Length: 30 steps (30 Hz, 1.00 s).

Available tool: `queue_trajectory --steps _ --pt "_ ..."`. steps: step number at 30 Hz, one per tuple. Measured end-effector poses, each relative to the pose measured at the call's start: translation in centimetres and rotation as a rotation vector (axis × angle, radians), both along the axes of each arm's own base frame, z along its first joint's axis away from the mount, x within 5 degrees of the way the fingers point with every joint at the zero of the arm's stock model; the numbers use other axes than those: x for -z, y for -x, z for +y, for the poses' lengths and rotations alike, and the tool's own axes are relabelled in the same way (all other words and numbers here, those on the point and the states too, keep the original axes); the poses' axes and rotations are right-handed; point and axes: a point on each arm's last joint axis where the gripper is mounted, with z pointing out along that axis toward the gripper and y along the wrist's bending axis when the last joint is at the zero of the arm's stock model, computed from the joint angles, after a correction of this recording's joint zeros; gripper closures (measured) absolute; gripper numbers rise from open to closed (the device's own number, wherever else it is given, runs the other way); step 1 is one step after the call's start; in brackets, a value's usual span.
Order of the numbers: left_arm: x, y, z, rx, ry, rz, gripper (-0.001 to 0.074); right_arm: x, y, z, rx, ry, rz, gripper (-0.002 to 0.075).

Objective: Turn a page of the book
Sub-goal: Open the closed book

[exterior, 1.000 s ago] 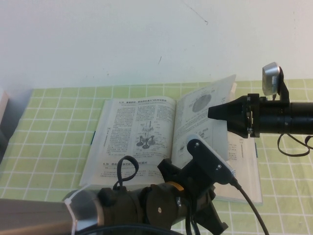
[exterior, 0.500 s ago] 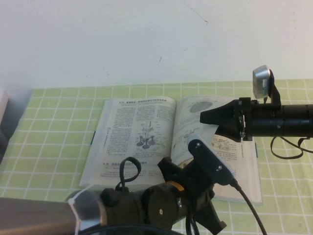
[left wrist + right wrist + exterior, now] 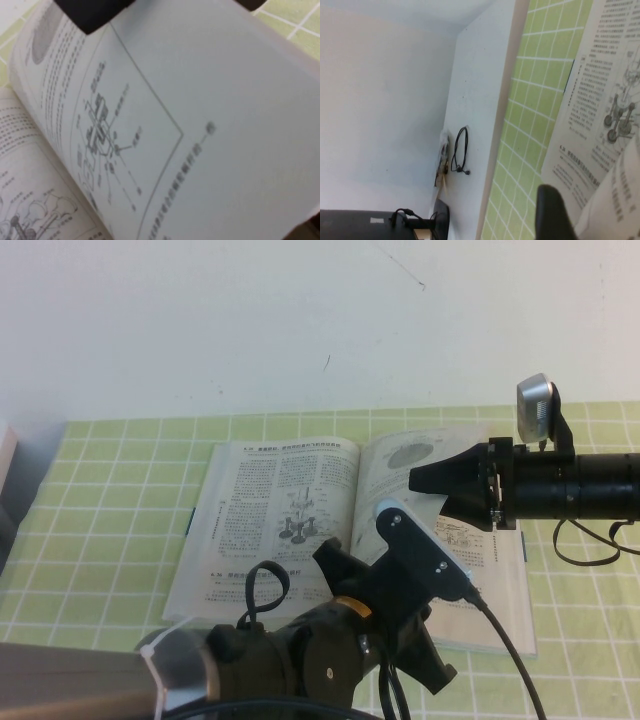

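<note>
The book (image 3: 270, 510) lies open on the green grid mat, its left leaf showing a valve-like drawing. The page (image 3: 400, 462) with the round grey diagram bows up a little from the right half. It fills the left wrist view, where its mechanical drawing (image 3: 100, 135) shows. My right gripper (image 3: 418, 480) hovers over this page, pointing left, open. One black finger (image 3: 552, 212) stands next to the curled page (image 3: 620, 200); whether they touch I cannot tell. My left gripper (image 3: 410, 555) is low over the page near the spine, its tips hidden under the wrist camera mount.
The green mat (image 3: 120, 470) runs to a white wall behind the book. A grey object (image 3: 10, 490) stands at the far left edge. A black cable (image 3: 510, 660) trails from the left wrist across the book's near right corner.
The page stood raised high a second ago and has dropped to a low bow. My right gripper moved left, then held still. My left gripper has pushed farther over the page.
</note>
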Motion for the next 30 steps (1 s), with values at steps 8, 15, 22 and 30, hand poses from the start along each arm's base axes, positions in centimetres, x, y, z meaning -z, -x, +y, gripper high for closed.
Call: queue_trajectory --steps 8,15,22,30 --pt "-0.3 -0.4 0.2 -0.016 -0.014 -0.064 0.0739 0.0 0.0 0.0 0.000 0.000 0.003 0.0371" --pt "0.0 -1.2 1.0 -0.053 -0.010 -0.009 0.0739 -0.7 0.1 0.0 -0.003 0.000 -0.016 0.0371" --pt "0.1 -2.1 1.8 -0.098 0.000 0.022 0.0739 -1.9 0.3 0.0 -0.005 -0.004 -0.050 0.0371" --pt "0.1 -2.1 1.8 -0.102 0.001 0.020 0.0739 -4.0 1.4 -0.1 -0.084 0.061 -0.131 0.0371"
